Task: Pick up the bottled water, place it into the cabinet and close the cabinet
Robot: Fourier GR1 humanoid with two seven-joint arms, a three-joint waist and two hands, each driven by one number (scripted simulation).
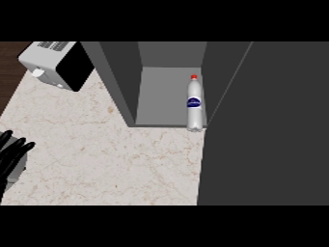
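Bottle [194, 103]: one, on its side inside cabinet [167, 91]. Left hand [3, 157]: one, fingers [17, 148] straight, holding nothing.

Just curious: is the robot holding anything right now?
Nothing. The black robot hand rests open at the left edge; the clear plastic water bottle lies untouched on its side in the grey cabinet.

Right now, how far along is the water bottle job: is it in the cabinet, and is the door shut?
Done: the clear plastic water bottle with the red cap lies on its side at the front edge of the grey cabinet. In hand: nothing; the left robot hand rests open at the view's left edge, and the right shows nowhere. Left: the dark grey cabinet door is open and needs closing.
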